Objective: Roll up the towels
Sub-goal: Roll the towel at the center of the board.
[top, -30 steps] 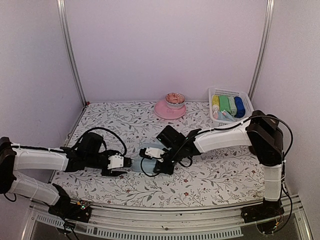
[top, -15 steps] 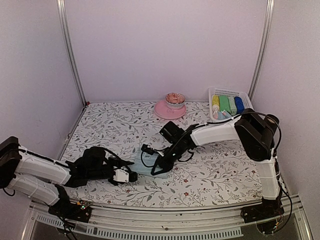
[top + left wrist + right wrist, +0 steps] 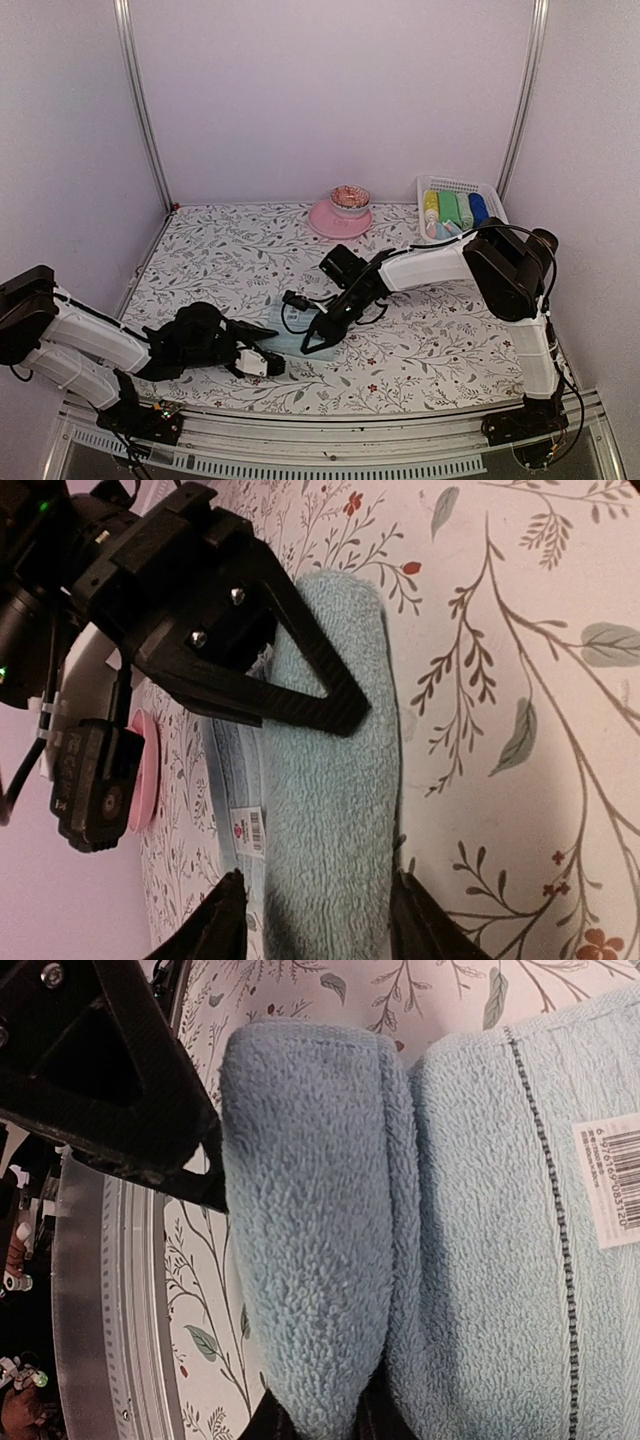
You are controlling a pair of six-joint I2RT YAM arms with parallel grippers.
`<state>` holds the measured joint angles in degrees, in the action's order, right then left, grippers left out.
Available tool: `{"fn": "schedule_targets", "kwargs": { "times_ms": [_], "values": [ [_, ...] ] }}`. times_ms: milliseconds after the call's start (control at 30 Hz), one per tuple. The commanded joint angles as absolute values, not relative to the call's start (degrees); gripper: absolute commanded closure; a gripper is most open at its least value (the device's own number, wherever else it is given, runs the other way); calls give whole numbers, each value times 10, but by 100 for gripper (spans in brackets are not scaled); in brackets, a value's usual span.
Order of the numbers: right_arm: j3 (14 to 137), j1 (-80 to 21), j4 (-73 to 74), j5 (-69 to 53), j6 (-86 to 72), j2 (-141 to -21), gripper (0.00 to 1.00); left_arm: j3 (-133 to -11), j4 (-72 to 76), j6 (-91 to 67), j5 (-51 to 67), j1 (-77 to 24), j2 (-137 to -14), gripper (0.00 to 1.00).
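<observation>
Two tools now meet on one pale blue terry towel (image 3: pixel 283 338), which lies on the floral-patterned desk (image 3: pixel 430 350) between them. Within the last second the left tool (image 3: pixel 318 900) has swung in low and narrowed. Its jaws stand half-wide astride one end of the rolled fold, and I cannot tell whether they press it yet. The right tool (image 3: pixel 318 1417) stays pinched narrow on the fold's other end. The first turn looks made, so further rolling can likely begin.
</observation>
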<state>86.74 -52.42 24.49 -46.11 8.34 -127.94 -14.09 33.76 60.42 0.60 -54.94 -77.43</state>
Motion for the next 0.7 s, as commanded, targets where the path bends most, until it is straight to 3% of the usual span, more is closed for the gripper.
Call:
{"fn": "schedule_targets", "kwargs": {
  "times_ms": [0,400,567,667],
  "values": [
    [864,-526,288,-455,79,-1311,84,-142,365,615,-6,-559,-797,52],
    [868,-526,297,-457,86,-1311,83,-156,398,615,-59,-557,-879,57],
    [871,-525,299,-461,90,-1312,82,-156,398,622,-63,-557,-906,78],
    [875,-522,303,-463,92,-1311,82,-157,382,625,-63,-558,-909,98]
  ]
}}
